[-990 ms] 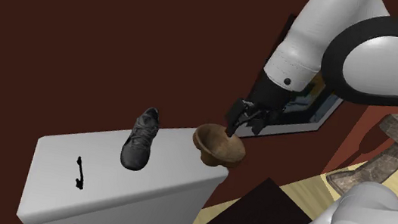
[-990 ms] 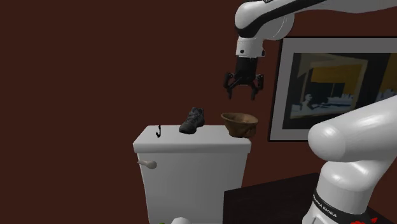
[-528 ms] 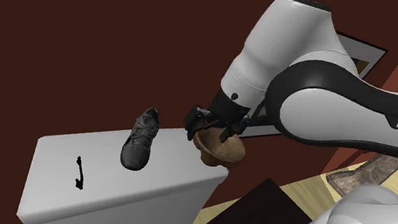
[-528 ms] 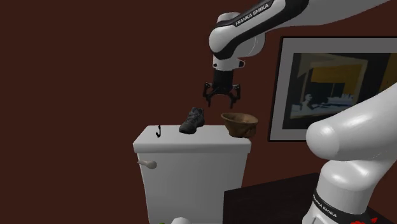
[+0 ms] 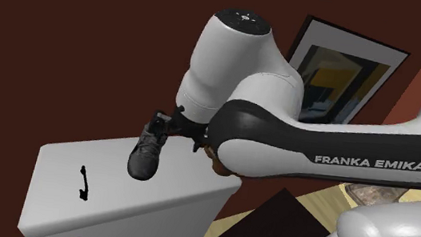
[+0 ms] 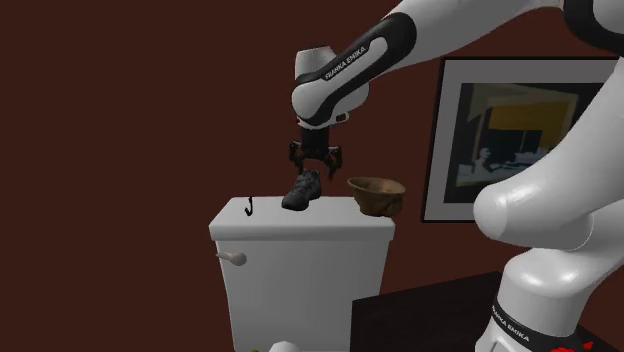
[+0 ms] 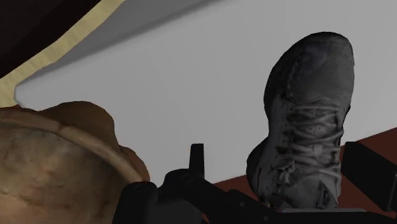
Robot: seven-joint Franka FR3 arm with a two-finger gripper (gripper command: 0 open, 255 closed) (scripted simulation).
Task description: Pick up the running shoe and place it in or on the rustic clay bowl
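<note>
Gripper (image 6: 315, 163) above grey shoe (image 6: 302, 189); brown bowl (image 6: 376, 194), black hook (image 6: 249, 206) nearby.

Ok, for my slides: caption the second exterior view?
Hand above the dark grey shoe on a white toilet tank, brown bowl beside it.

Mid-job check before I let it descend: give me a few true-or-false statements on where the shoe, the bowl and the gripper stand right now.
1. The dark grey shoe lies on the white tank lid. True.
2. The shoe sits inside the brown bowl. False: it lies on the lid beside the bowl.
3. The gripper hangs just above the shoe. True.
4. The gripper is clamped on the shoe. False: in the wrist view its jaws stand apart on either side of the shoe, not touching it.
5. The framed picture hangs at the second exterior view's left. False: it hangs at the right.
</note>
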